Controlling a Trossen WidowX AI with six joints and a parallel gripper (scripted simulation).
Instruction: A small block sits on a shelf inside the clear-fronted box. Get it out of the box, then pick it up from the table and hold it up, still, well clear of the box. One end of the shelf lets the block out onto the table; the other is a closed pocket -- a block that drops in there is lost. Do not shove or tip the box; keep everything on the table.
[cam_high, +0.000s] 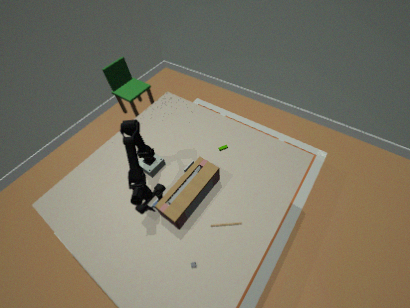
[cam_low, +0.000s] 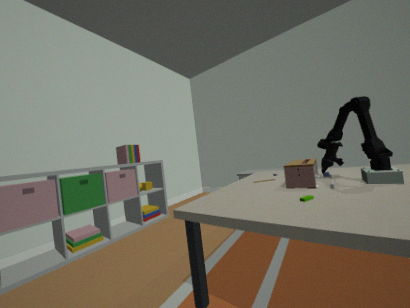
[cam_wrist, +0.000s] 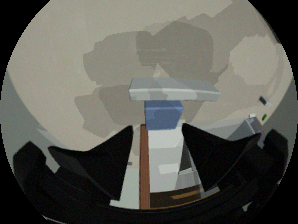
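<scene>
The box stands on the table, with a tan top and a long slot. A small blue block is outside the near end of the box, low down, against a pale raised lip. In the top view it is largely hidden by the gripper. My gripper is open and points down over that end of the box. Its fingertips stand apart to either side of the block's line in the wrist view, with nothing held. Their height above the block is hard to tell.
A green piece lies beyond the box's far end. A thin wooden stick and a small grey cube lie on the side away from the arm. A small dark-and-pale bar lies beside the box's arm side.
</scene>
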